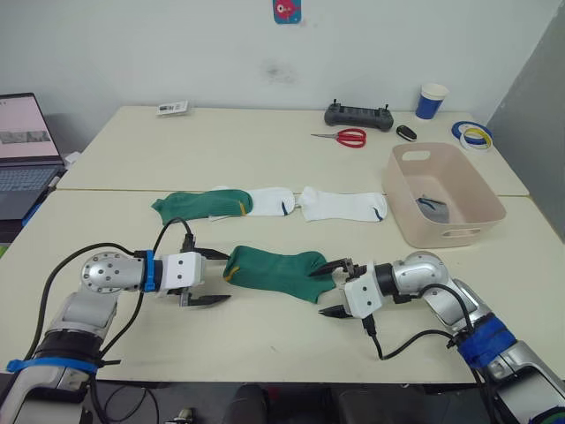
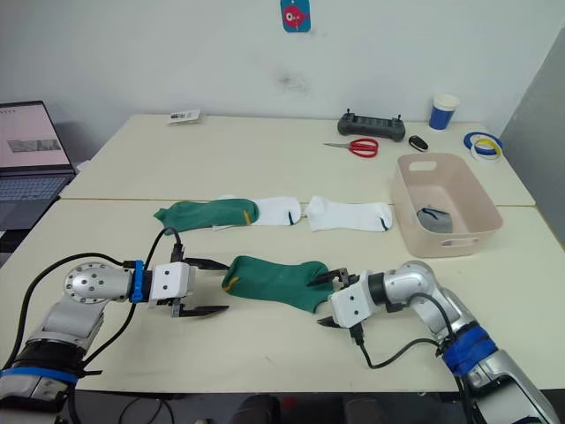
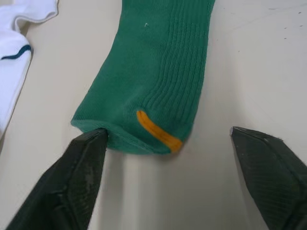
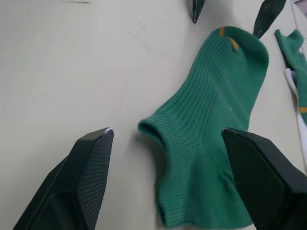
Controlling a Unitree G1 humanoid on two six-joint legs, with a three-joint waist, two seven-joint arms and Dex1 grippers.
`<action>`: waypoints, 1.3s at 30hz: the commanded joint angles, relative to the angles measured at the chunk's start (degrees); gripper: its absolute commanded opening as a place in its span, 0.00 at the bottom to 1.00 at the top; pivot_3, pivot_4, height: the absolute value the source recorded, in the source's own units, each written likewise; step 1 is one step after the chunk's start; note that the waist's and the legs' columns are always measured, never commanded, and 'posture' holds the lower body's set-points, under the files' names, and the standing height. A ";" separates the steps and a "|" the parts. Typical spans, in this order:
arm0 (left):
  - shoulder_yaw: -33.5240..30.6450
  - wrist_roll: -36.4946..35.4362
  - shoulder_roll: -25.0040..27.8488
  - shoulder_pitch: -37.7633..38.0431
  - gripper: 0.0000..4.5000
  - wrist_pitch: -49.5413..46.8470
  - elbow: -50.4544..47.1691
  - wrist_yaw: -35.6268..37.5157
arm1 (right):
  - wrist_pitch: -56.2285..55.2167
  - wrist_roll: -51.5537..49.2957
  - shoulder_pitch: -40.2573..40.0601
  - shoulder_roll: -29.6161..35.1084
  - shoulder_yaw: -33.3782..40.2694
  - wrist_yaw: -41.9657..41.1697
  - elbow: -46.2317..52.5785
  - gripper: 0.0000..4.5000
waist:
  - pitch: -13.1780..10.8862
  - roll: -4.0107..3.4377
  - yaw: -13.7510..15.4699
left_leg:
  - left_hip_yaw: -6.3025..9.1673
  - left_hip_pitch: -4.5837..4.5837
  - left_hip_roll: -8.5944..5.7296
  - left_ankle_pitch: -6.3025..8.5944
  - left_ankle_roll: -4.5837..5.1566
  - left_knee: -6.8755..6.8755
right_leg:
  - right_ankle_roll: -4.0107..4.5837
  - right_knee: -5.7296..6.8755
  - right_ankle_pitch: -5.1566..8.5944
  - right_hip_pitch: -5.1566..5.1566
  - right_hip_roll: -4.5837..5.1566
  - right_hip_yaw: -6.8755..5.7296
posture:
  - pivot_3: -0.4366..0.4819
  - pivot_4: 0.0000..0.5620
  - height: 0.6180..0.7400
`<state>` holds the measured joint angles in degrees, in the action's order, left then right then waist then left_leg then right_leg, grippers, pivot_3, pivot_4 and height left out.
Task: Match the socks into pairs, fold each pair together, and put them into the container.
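The likeliest slip, as I judge it, is a pinch that catches only the top layer of knit at either end of the near green sock (image 1: 275, 269), so the fabric stretches or slides off a fingertip when lifted and the sock lands crooked, spoiling its match with the second green sock (image 1: 201, 206) lying farther back on the table (image 1: 265, 344); a closing finger could also drag the toe sideways, since one finger (image 3: 81, 163) of the left gripper (image 1: 207, 278) already touches the toe corner beside the yellow mark while its other finger sits apart on bare table. The left arm reaches in low from the robot's left, its gripper level with the tabletop, jaws spread wide around the toe end and holding nothing. The right gripper (image 1: 337, 290) comes in low from the opposite side, elbow bent, jaws likewise spread and empty, straddling the ribbed cuff end of the same sock. Two white socks (image 1: 305, 203) lie in the far row next to the second green one, one of them partly under it, and something grey, apparently the grey socks (image 1: 433, 208), already rests inside the container (image 1: 441, 234) at the robot's right
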<state>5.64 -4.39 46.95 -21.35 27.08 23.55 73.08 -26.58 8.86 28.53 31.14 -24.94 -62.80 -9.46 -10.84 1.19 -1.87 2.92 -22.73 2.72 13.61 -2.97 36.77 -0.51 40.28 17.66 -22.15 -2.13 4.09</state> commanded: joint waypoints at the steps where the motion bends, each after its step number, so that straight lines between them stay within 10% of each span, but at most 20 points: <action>1: 1.43 2.51 -0.45 -2.31 0.64 1.89 3.78 -1.01 | -1.25 1.13 1.24 -1.05 -0.52 1.71 -1.96 0.72 | 0.01 -0.01 0.00 | 0.00 0.03 -0.01 0.00 0.00 0.04 | 0.00 0.04 0.00 0.04 0.00 0.00 | 0.48 0.27 1.00; 10: 2.56 0.85 -1.26 -3.97 0.00 -0.91 4.55 0.67 | -2.85 1.32 2.72 -1.88 -1.54 1.45 -3.30 0.02 | 0.01 -0.01 0.01 | 0.03 0.02 -0.01 0.00 0.01 0.12 | 0.07 0.30 -0.03 -0.02 0.00 0.00 | 0.48 0.27 1.00; 18: 0.56 -4.92 1.58 0.71 0.00 -8.84 -8.42 3.20 | 8.17 -8.49 0.96 -1.05 1.12 -3.04 5.44 0.00 | 0.00 -0.01 -0.01 | 0.07 -0.02 0.00 0.00 0.01 0.13 | 0.08 0.43 -0.02 -0.09 0.02 0.00 | 0.48 0.27 1.00; 30: -13.92 -34.63 24.03 18.51 0.00 -54.20 -47.54 9.66 | 67.67 -49.85 0.78 8.37 8.62 -8.08 33.26 0.00 | -0.06 -0.04 -0.31 | 0.36 0.05 0.09 0.00 0.00 0.06 | 0.32 0.53 0.34 -0.06 0.15 -0.05 | 0.48 0.27 1.00; 39: -3.12 -24.72 19.12 13.27 0.00 -55.37 -36.85 7.22 | 72.05 -46.22 -2.03 5.22 5.26 -3.84 25.04 0.00 | -0.04 -0.10 -0.37 | 0.18 0.03 0.04 0.01 0.01 -0.04 | 0.26 0.44 0.41 -0.17 0.06 -0.05 | 0.48 0.27 1.00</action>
<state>-0.36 -31.76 67.56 -6.90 -29.42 -15.82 81.46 47.40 -39.23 26.76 37.19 -18.98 -67.87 17.58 -10.87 1.09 -2.25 3.09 -22.68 2.74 13.62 -2.95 36.74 -0.26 40.75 18.06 -22.32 -2.20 4.03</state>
